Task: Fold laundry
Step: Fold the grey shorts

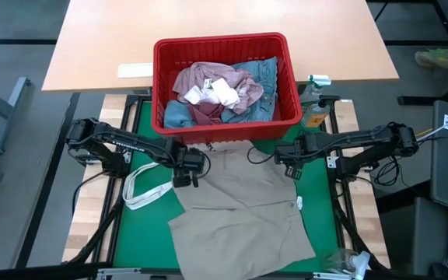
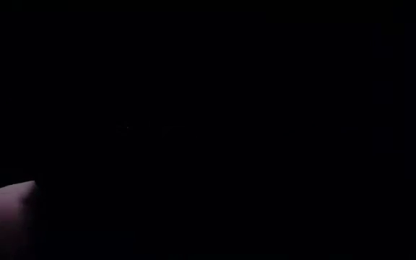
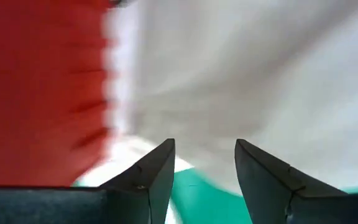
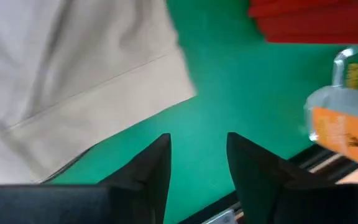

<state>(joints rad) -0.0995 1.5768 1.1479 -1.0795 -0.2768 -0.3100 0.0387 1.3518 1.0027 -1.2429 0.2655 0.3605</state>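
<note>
Beige trousers [image 1: 239, 206] lie spread at lower centre of the green mat [image 1: 321, 210], between the left gripper [image 1: 187, 173] and right gripper [image 1: 290, 165], both spread, empty, each above an upper corner.

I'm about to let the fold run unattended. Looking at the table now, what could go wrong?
1. The tote strap lies against the trousers beside the left gripper; a grab there may catch it.
2. The bottle stands close behind the right gripper; a swing could topple it.
3. The trousers' top edge reaches under the basket, so pulling may snag.
</note>
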